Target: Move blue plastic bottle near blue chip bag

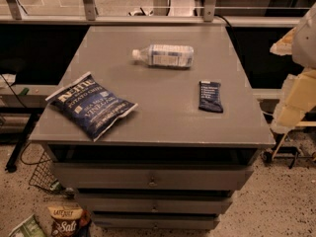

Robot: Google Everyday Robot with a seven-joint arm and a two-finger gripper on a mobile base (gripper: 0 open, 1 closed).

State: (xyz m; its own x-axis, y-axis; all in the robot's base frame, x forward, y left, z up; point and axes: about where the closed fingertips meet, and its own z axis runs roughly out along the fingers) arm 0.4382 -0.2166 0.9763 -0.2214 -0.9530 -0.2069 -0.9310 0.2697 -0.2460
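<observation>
Bottle [165,56] lies sideways, cap pointing left; gripper [296,100] (state unclear) at right edge.

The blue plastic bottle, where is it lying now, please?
The bottle lies on its side at rear centre of the table, behind the snack bar and blue chip bag; the tool is off the right edge.

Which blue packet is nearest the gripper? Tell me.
The small snack bar, right of centre; the gripper hangs at the right, the big chip bag lies far left.
</observation>
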